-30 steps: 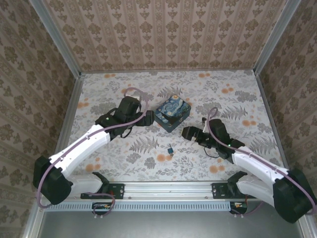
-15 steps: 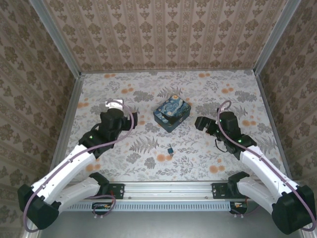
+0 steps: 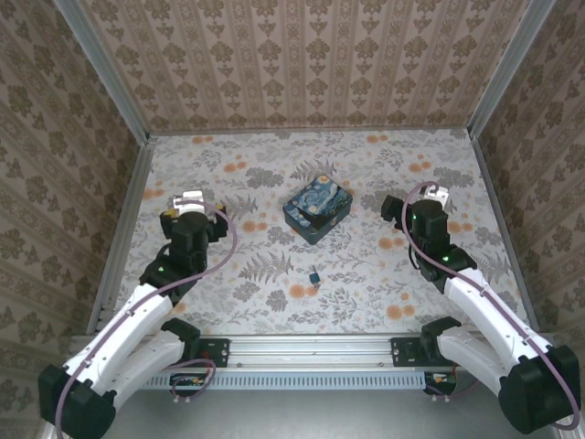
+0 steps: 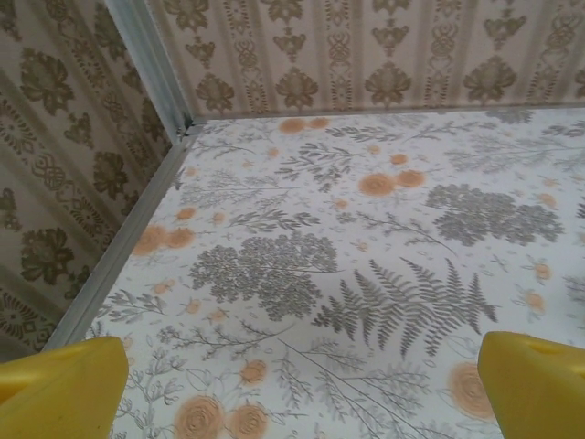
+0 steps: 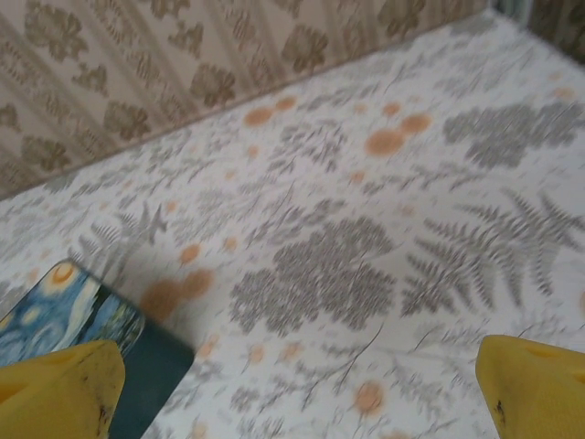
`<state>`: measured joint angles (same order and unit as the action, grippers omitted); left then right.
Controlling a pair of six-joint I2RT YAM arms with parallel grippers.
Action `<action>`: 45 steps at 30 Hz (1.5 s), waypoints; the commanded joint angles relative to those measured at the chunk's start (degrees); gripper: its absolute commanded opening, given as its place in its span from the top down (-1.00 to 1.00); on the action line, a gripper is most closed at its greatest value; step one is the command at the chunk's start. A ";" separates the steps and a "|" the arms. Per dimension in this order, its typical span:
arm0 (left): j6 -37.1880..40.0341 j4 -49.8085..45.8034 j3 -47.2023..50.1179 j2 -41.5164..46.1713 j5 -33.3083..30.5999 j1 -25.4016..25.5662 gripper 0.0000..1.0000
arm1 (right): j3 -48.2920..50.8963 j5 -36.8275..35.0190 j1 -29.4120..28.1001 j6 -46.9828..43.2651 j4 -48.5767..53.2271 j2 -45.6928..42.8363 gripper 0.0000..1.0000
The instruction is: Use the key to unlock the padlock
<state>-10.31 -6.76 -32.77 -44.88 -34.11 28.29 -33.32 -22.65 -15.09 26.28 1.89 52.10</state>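
The padlock [image 3: 313,275] is a tiny blue piece lying on the floral table, in front of the blue swirl-painted tin [image 3: 317,208]. I cannot make out the key as a separate thing at this size. My left gripper [image 3: 188,201] is off to the left of the tin, well away from the padlock. In the left wrist view its yellow fingertips [image 4: 64,389] stand wide open over bare table. My right gripper [image 3: 433,196] is to the right of the tin, also open. A corner of the tin [image 5: 64,315] lies just beyond its left fingertip [image 5: 55,389].
Patterned walls enclose the table on three sides, with a metal rail [image 3: 123,219] along the left edge and another [image 3: 498,210] along the right. The arm bases sit on the rail [image 3: 311,347] at the near edge.
Both arms have drawn back from the tin: the left gripper swung left and the right gripper swung right and away. The tin and padlock have stayed put.
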 commanded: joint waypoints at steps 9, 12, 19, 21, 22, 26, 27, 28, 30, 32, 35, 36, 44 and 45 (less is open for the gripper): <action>11.38 18.31 3.52 -8.07 6.73 -10.83 -1.00 | 0.03 -4.81 5.45 -4.82 -7.93 7.67 -0.99; 12.47 21.27 3.62 -10.08 8.53 -11.98 -1.00 | 0.14 -4.95 7.13 -6.29 -9.01 9.73 -0.99; 12.08 35.04 9.03 -17.46 11.68 -17.32 -1.00 | 3.10 -5.35 12.50 -9.85 -14.16 12.44 -0.99; 11.31 39.63 10.61 -20.13 12.27 -18.57 -1.00 | 5.01 -4.96 13.22 -10.52 -18.37 12.78 -0.99; 10.95 42.10 11.40 -21.44 12.54 -18.94 -1.00 | 5.68 -4.94 13.25 -10.86 -20.12 13.27 -0.99; 13.47 49.80 13.10 -28.07 13.46 -19.62 -1.00 | 8.86 -4.15 13.25 -12.17 -30.47 16.59 -0.99; 13.96 53.20 14.26 -29.50 13.83 -19.79 -1.00 | 9.73 -3.34 13.25 -13.47 -33.52 17.75 -0.99; 14.16 55.07 14.89 -30.57 13.94 -19.93 -1.00 | 9.97 -2.80 13.08 -14.54 -34.75 18.62 -0.99; 14.17 57.54 14.93 -32.97 15.35 -20.75 -1.00 | 11.96 -1.49 13.07 -16.76 -40.79 20.89 -0.99; 13.59 60.32 15.20 -35.50 17.45 -22.05 -1.00 | 13.94 -0.77 13.09 -17.88 -46.64 22.59 -0.99; 12.94 62.97 15.07 -39.23 19.79 -23.41 -1.00 | 15.48 1.14 13.16 -18.71 -52.70 25.62 -0.99; 13.07 63.31 14.73 -40.23 20.58 -23.50 -1.00 | 15.95 1.86 13.10 -18.88 -54.46 26.76 -0.99; 14.09 60.42 11.94 -43.30 23.92 -23.93 -1.00 | 18.08 8.05 13.33 -21.17 -61.77 30.96 -0.99; 14.58 59.82 11.62 -43.14 25.23 -23.83 -1.00 | 18.62 9.24 13.33 -21.63 -63.66 32.26 -0.99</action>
<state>2.85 52.95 -19.09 -88.16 -12.53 4.75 -16.16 -17.82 -2.00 6.72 -54.59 82.24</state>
